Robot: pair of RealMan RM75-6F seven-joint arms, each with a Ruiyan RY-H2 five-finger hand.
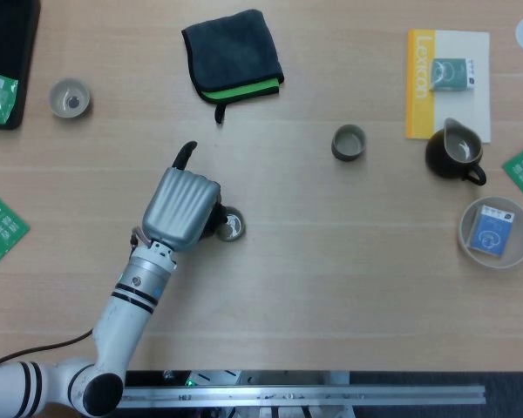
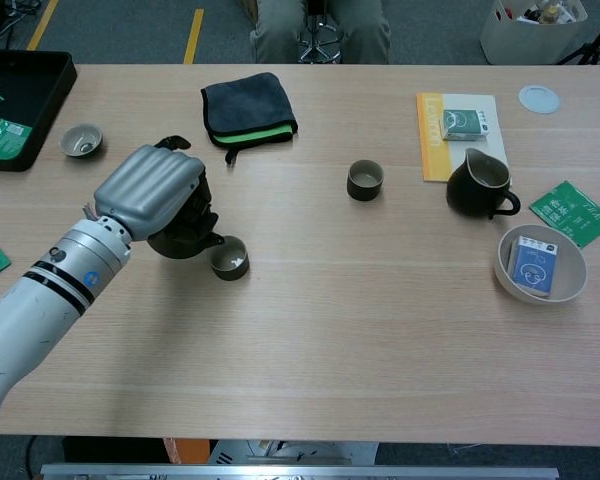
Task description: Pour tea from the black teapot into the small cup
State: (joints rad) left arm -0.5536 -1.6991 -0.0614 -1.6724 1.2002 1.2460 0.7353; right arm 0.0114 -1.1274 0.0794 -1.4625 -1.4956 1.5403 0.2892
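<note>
The left arm [image 2: 40, 300] reached in from the near left, and the left hand [image 2: 152, 190] was clamped around the black teapot [image 2: 187, 232], which it held tilted with its spout over the small cup [image 2: 229, 258] just to its right; the cup stood on the table [image 2: 380, 320] left of centre. The right hand showed in neither view. Farther right, a bowl [image 2: 541, 263] held a blue box [image 2: 533, 265], with a green packet [image 2: 572, 212] just beyond it. A dark pitcher [image 2: 478, 186] stood near a yellow booklet [image 2: 432, 135], and a second cup [image 2: 365, 180] sat mid-table. At the far side lay a folded dark cloth [image 2: 246, 107], and at far left a third cup [image 2: 81, 140] beside a black tray [image 2: 25, 100]
</note>
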